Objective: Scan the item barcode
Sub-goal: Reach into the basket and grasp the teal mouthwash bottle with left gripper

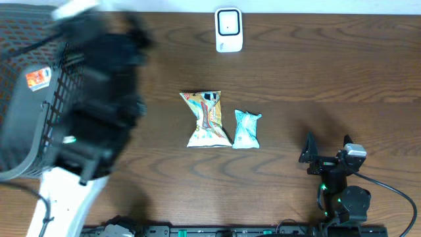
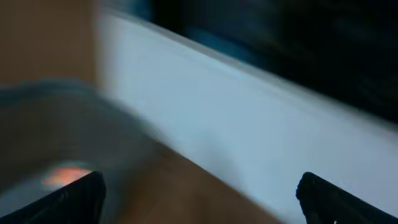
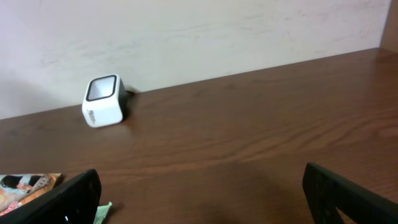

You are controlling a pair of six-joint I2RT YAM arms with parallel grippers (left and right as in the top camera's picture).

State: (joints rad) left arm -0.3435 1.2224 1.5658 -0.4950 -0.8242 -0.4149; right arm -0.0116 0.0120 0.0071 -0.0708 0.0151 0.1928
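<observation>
Scanner [image 1: 229,29] at table's [image 1: 316,79] far edge; large packet [image 1: 206,119] mid-table, small packet [image 1: 247,129] just right; basket [image 1: 29,125] far left.

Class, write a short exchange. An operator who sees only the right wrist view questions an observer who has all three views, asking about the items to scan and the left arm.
Operator: I see the scanner and only the corners of two packets. How do they lie?
Observer: From overhead, the snack bag and the smaller teal packet lie side by side, with the teal one nearer the right end effector.
Operator: Where is the left arm?
Observer: It is a blur over the grey basket at the far left.
</observation>
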